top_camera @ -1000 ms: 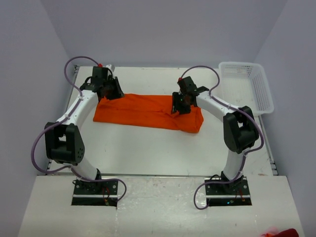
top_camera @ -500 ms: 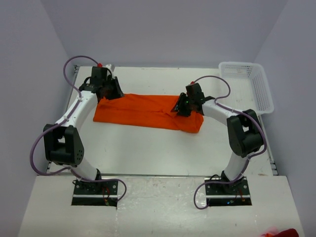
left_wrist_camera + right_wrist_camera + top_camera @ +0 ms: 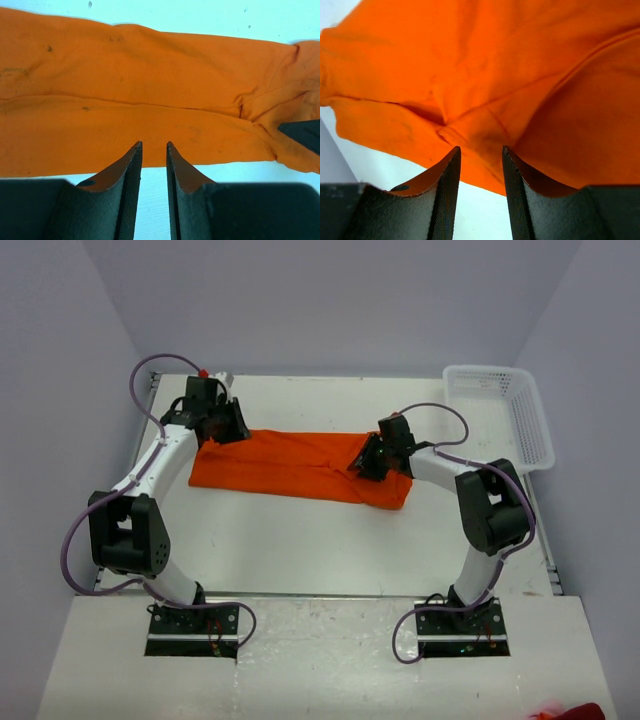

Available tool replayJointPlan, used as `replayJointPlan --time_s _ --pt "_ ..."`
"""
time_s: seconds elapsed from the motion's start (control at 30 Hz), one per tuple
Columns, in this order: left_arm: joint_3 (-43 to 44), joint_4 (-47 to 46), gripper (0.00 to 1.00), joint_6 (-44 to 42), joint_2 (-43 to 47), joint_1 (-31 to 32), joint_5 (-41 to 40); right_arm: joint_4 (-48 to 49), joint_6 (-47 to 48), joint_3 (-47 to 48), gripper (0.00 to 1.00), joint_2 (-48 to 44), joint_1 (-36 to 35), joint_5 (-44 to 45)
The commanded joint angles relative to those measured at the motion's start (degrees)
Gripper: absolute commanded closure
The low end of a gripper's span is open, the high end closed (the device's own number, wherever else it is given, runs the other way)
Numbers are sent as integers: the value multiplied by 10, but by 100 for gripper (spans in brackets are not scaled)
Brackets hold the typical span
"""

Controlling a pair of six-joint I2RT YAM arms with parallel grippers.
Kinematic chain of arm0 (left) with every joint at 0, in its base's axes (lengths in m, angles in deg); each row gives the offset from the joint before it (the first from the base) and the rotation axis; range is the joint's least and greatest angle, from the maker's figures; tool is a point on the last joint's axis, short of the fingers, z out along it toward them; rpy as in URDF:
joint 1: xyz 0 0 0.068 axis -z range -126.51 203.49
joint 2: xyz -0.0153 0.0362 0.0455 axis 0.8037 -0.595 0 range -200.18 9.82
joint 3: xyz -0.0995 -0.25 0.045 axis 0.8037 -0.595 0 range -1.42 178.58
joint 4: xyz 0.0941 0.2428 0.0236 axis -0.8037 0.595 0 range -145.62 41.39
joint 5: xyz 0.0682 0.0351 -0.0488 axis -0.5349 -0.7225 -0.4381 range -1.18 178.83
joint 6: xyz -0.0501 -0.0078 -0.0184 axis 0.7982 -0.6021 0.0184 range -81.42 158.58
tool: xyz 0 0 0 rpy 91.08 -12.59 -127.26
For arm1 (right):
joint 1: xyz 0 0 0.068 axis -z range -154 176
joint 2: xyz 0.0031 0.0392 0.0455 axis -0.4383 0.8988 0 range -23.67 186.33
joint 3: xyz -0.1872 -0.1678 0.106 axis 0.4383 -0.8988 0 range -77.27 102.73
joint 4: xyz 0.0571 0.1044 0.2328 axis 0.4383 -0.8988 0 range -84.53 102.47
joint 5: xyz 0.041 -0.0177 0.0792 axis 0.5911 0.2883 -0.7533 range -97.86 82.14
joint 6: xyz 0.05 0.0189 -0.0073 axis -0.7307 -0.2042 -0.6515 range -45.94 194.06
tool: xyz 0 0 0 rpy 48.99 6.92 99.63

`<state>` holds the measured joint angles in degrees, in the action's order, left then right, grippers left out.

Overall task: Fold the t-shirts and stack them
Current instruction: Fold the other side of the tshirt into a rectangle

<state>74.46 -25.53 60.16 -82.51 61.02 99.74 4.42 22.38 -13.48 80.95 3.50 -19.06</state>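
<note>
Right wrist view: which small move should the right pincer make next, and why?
Probably close the right pincer on the wrinkled bright orange cloth t-shirt: it stands open, with a raised fold of the shirt's end right at its tips.

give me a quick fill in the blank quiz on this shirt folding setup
The t-shirt on the table is ____ in colour.
The white basket stands at the table's far ____ corner.
In the top view, the left gripper is at the t-shirt's ____ end.
Missing words: orange; right; left.
</note>
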Motion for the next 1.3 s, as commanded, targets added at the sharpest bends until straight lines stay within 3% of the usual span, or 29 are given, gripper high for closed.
replayJointPlan --time_s 0.0,0.5,0.67,0.83,1.07,1.13,1.17,1.27 --pt "-6 -6 73 -14 17 -2 8 19 -23 -21 60 -28 9 22" --pt "-18 -9 73 -16 15 -1 9 38 -22 -19 63 14 19 -3" --pt "-17 -10 73 -17 12 -2 6 40 -18 6 73 32 19 -17" --pt "-18 -10 73 -18 6 -2 9 36 3 42 100 48 19 -29" --pt "-22 -13 73 -20 1 -1 6 13 52 120 100 91 21 -56" --pt "-21 -14 73 -19 -2 -1 9 -18 89 240 89 155 23 -102" --pt "-22 -15 73 -18 -3 -1 12 -41 104 241 87 155 25 -102" --pt "-23 -13 73 -17 -1 -1 18 -104 168 388 50 226 31 -144"
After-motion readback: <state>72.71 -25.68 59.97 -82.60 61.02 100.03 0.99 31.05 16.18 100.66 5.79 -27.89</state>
